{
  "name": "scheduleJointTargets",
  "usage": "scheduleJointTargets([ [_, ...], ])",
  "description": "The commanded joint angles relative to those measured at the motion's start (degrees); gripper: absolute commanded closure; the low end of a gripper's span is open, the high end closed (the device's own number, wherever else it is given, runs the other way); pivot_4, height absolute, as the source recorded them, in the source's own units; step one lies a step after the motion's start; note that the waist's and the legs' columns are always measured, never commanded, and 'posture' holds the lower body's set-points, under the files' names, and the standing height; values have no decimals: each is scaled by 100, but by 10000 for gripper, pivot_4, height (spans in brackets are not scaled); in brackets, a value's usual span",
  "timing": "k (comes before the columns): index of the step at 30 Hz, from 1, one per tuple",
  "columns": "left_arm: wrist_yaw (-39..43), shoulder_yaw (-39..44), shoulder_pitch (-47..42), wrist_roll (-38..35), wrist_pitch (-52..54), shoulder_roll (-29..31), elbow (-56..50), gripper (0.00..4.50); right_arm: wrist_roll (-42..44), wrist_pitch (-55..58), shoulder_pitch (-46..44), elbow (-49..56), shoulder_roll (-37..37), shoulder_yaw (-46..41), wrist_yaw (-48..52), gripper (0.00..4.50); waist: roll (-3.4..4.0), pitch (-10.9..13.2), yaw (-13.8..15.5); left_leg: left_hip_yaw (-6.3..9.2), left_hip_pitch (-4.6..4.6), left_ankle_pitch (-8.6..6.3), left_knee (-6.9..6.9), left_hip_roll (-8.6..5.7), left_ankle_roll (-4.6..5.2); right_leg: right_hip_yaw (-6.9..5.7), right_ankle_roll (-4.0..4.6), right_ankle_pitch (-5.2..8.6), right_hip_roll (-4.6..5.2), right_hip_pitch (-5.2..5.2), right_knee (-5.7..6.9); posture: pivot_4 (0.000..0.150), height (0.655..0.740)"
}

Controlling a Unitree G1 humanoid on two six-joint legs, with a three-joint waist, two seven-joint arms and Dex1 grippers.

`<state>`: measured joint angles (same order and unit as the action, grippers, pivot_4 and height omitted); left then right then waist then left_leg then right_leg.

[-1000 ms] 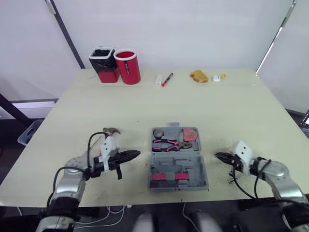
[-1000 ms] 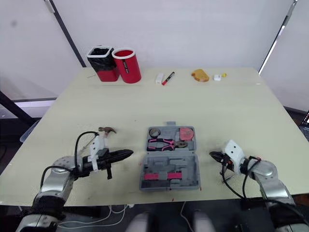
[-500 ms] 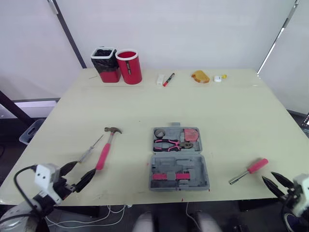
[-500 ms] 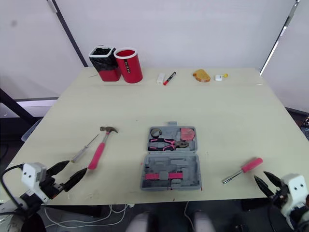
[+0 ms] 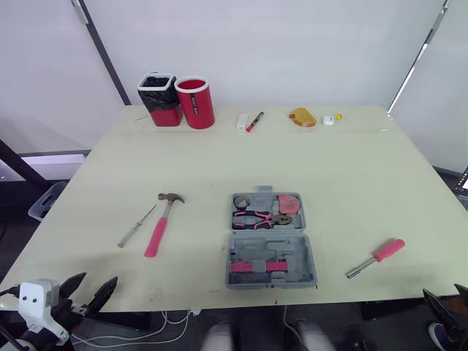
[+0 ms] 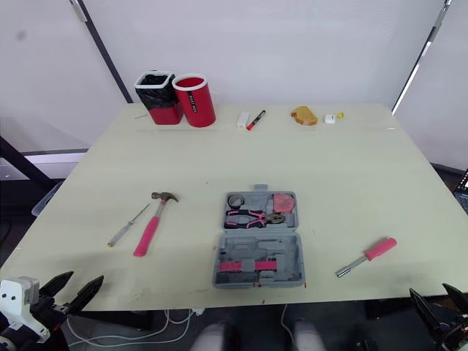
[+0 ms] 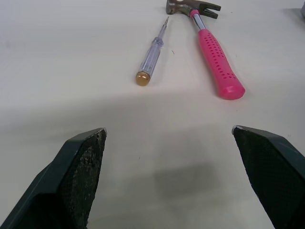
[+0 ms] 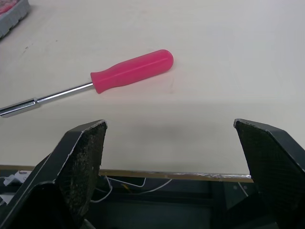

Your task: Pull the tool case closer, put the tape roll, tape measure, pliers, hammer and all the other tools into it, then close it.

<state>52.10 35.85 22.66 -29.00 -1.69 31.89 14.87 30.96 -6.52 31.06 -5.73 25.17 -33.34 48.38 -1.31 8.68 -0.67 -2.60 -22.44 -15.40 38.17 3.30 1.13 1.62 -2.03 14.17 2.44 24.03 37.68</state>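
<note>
The grey tool case (image 5: 270, 262) lies open near the table's front edge, with pink pliers (image 5: 261, 217), a tape roll (image 5: 242, 201) and a pink tape measure (image 5: 289, 202) in its far half. A pink-handled hammer (image 5: 162, 223) and a clear screwdriver (image 5: 137, 227) lie to its left. A pink screwdriver (image 5: 376, 257) lies to its right. My left gripper (image 5: 86, 292) is open, over the tabletop near the front edge at the left corner and short of the hammer (image 7: 209, 47). My right gripper (image 6: 439, 303) is open, at the right corner and short of the pink screwdriver (image 8: 119, 76). Neither holds anything.
At the table's far edge stand a red cup (image 5: 194, 102) and a red bin with a black liner (image 5: 160, 98). Also there are a white block (image 5: 240, 121), a red marker (image 5: 253, 121), an orange item (image 5: 301, 115) and a small white piece (image 5: 330, 118).
Both arms have drawn back over the tabletop to near its front edge. Both grippers went from shut to open. The hammer handle and the pink screwdriver are now uncovered.
</note>
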Motion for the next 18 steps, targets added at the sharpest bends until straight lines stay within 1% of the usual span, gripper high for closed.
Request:
scheduleJointTargets([
  [1,-31,128,-9,-75,-95,65,-192,0,120,39,43,312,135,-146,57,182,0,0,0,0,-2,1,-1,0,2,-1,0,0,0,0,-1,1500,7400],
  [6,-173,105,-77,-76,13,60,-409,0,106,234,-25,743,331,16,222,182,-1,-1,3,-3,-10,2,0,-3,4,-1,5,-3,-1,1,0,1500,7400],
  [10,-686,-10,-412,113,317,192,-458,0,464,820,-253,1522,746,387,654,182,-1,-1,-3,-3,-8,3,2,-4,5,0,2,-2,-29,0,4,1500,7400],
  [12,-786,-73,-571,176,440,265,-408,0,540,992,-379,1797,892,567,802,182,-3,-1,2,-2,-8,3,3,-3,6,-2,2,-2,-36,0,6,1500,7400],
  [15,-906,-186,-823,287,559,368,-314,0,630,1196,-616,2097,1063,802,979,182,-4,-2,10,-9,-9,4,4,-5,6,-6,11,-8,-43,-3,6,1500,7400],
  [18,-882,-480,-1323,454,714,556,67,0,718,1333,-1211,2440,1294,1242,1287,182,-5,0,17,-15,-14,4,5,-12,6,-10,22,-14,-44,-3,4,1500,7400],
])
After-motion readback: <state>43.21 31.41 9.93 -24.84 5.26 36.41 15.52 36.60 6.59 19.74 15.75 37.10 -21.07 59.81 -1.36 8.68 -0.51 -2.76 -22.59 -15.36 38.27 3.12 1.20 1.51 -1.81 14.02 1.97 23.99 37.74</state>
